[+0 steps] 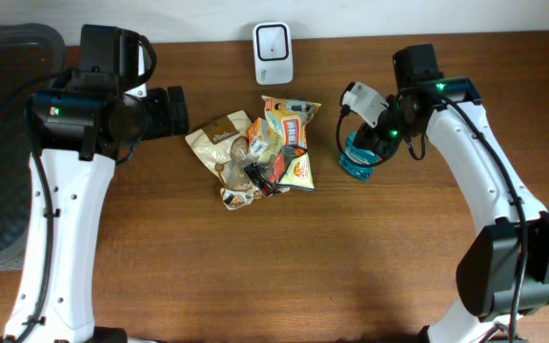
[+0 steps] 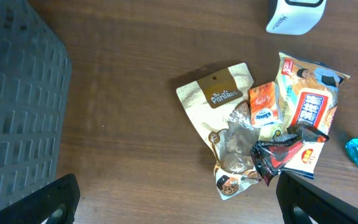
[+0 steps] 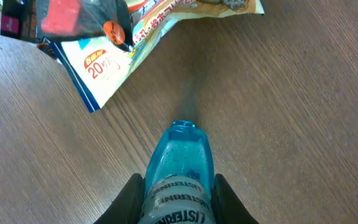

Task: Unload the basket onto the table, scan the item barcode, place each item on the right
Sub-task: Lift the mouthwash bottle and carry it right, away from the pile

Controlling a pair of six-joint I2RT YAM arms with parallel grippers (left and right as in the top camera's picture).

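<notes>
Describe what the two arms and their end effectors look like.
Both arms have white links with black joint housings and thin black cables alongside. The left arm and right arm each show a green light near the wrist. The left end effector and right end effector have black fingers.

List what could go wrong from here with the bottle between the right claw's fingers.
1. The right claw pinches the blue Listerine bottle by its cap, so it may slip or twist when moved.
2. The snack packet lies close ahead of the bottle's tip, so a swing toward the white scanner might drag it.
3. No barcode shows in any view, so the wrong face may reach the scanner.
</notes>
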